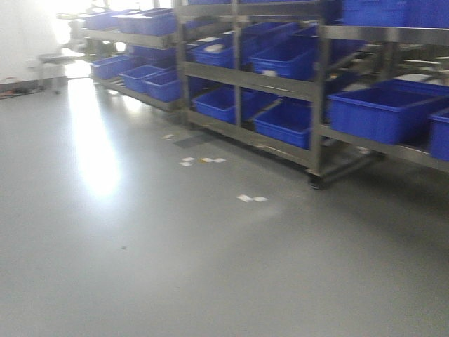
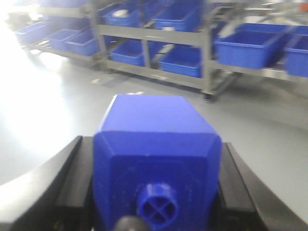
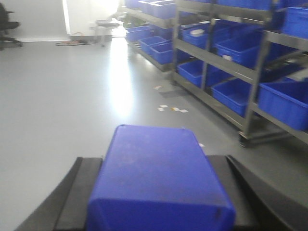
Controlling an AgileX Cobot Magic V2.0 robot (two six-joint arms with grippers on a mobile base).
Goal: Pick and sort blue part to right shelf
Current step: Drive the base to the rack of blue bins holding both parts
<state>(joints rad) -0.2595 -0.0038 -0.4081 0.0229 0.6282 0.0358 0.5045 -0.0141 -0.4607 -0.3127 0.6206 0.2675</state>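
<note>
My left gripper [image 2: 156,187] is shut on a blue part [image 2: 156,139], a blocky piece with bevelled edges and a round cross-slotted stub facing the camera. My right gripper [image 3: 156,197] is shut on a second blue part [image 3: 156,173], a smooth rectangular block. Both black finger pairs press the sides of their blocks. A steel-framed shelf rack [image 1: 316,91] with large blue bins [image 1: 379,112] stands at the right in the front view. It also shows in the left wrist view [image 2: 207,53] and in the right wrist view [image 3: 250,72]. Neither gripper shows in the front view.
A second rack with blue bins [image 1: 137,70] stands further back on the left. White paper scraps [image 1: 251,199] lie on the grey floor. The rack has a caster [image 1: 315,184] at its corner. A stool [image 3: 107,24] and a dark chair [image 3: 7,26] stand far back.
</note>
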